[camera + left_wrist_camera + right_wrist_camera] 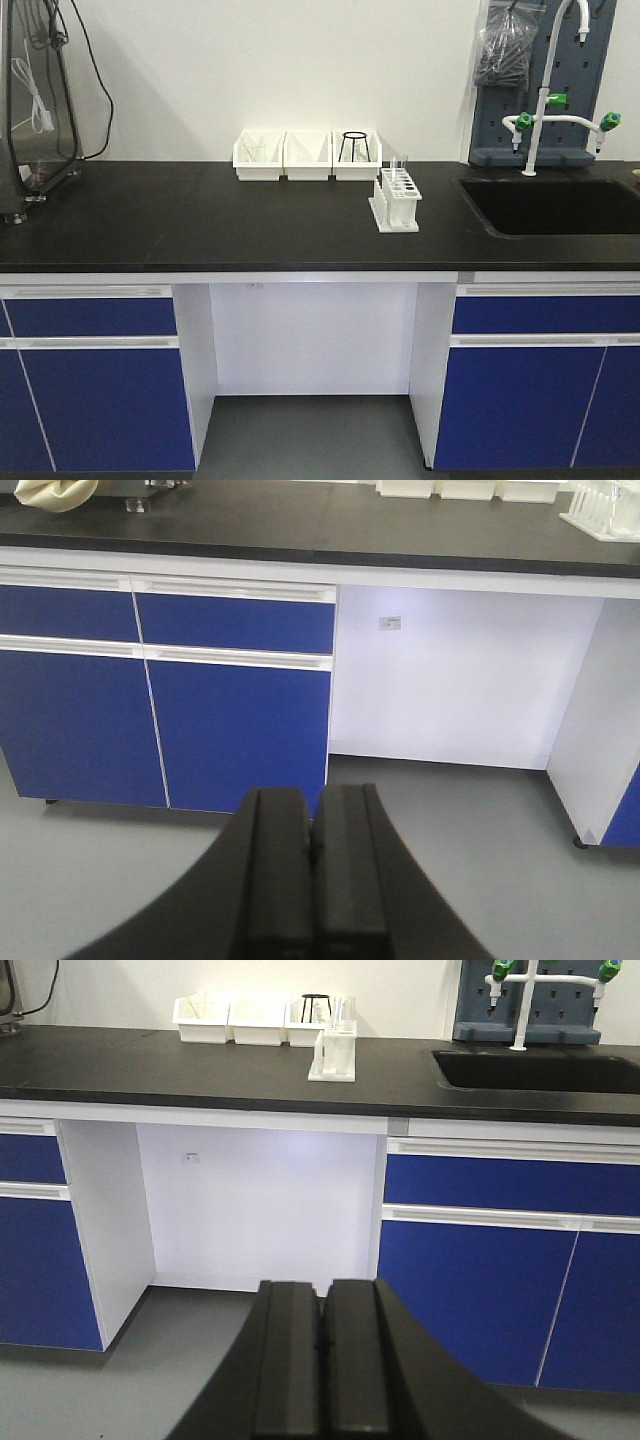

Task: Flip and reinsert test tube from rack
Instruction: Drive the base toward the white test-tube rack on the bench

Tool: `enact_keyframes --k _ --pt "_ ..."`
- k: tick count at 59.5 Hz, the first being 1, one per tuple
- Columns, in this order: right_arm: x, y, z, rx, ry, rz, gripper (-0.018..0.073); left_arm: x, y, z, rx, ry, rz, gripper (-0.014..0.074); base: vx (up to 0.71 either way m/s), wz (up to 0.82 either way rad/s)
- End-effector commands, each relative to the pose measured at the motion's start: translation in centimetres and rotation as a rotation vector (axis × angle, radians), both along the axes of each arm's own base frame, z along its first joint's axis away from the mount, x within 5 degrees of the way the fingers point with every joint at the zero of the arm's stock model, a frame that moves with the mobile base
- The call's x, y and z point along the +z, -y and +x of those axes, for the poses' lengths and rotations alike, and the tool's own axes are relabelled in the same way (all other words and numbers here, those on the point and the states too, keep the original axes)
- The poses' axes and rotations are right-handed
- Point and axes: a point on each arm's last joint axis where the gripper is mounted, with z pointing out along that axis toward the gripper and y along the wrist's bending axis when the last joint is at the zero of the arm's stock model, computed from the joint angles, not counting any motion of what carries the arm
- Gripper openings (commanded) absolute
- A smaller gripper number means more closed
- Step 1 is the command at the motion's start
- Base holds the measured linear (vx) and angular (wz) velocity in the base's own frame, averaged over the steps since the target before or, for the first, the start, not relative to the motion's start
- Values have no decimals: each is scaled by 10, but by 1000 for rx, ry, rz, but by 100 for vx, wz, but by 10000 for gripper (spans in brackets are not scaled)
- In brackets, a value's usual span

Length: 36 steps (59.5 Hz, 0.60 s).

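Left pincer (313, 815): jaws pressed together, empty, just above counter height.
Right pincer (322, 1305): likewise closed, holding nothing.
Rack (333, 1055): white, on black surface (200, 1070), beyond right pincer, at about its height, roughly straight ahead.
Test tube (345, 1015): upright in rack, beside its twin.

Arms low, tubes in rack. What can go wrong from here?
1. The left claw and right claw are shut and sit just above counter height; moving in, they may clip its front edge.
2. The test tube is thin, clear glass beside a look-alike; a misjudged grasp may knock either one.
3. The rack looks light and stands near the sink; a snagged tube might drag or tip it.
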Motion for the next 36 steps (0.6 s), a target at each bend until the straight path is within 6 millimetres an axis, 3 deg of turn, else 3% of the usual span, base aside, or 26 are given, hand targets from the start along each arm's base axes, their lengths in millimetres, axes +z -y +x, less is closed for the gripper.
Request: enact_keyframes --k 1,36 --pt "7 0 0 -4 89 4 -8 8 1 1 -11 99 4 -6 0 0" --pt "7 0 0 -4 89 4 -8 8 1 1 -11 99 4 -6 0 -1"
